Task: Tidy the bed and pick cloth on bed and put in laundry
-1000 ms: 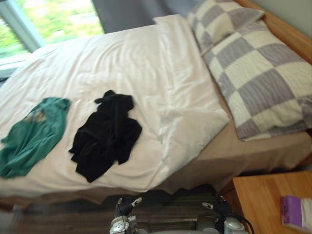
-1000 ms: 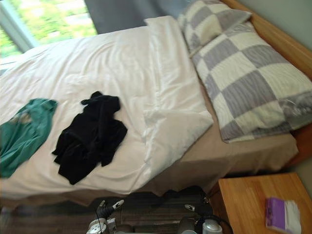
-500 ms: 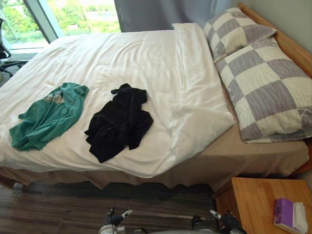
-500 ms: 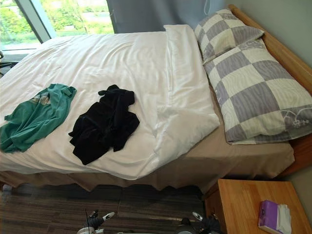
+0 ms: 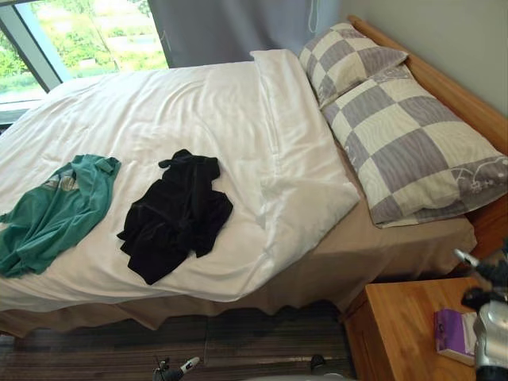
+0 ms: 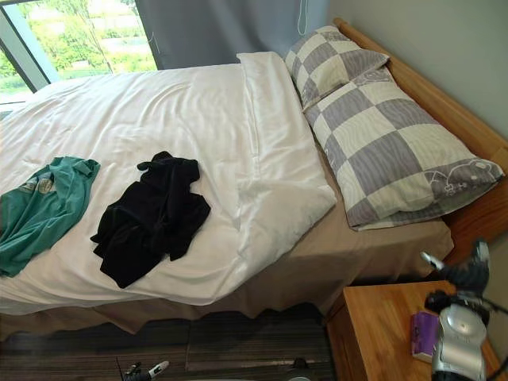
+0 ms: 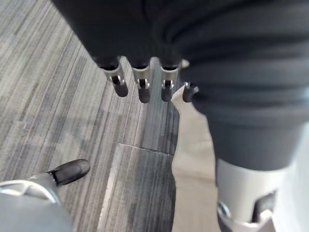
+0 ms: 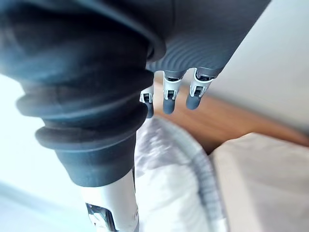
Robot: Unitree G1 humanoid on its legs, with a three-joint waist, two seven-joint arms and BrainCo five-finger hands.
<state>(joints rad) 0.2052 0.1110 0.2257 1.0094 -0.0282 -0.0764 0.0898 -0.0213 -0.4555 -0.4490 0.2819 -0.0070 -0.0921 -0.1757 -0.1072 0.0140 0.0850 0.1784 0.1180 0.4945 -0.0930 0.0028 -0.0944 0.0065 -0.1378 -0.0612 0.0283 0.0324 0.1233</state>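
Note:
A crumpled black cloth (image 5: 176, 213) lies on the white duvet (image 5: 198, 111), near the bed's front edge. To its left, at the view's left side, a green cloth (image 5: 51, 213) is spread on the same duvet. My left hand (image 7: 140, 82) hangs low over the floor in front of the bed, fingers straight and holding nothing; its tips show at the bottom of the left eye view (image 5: 171, 369). My right hand (image 6: 464, 278) is raised above the nightstand at the right, fingers straight (image 8: 169, 94) and empty, far from both cloths.
Two grey-and-cream checked pillows (image 5: 405, 147) lie against the wooden headboard (image 5: 444, 87) on the right. A wooden nightstand (image 5: 397, 325) with a purple box (image 5: 451, 333) stands at the lower right. A window and grey curtain (image 5: 238, 28) are behind the bed. Striped carpet (image 5: 238, 341) runs along the front.
The whole picture has shifted as the camera moved. My right hand has come up from the bottom edge to the right, over the nightstand. Both cloths lie as before.

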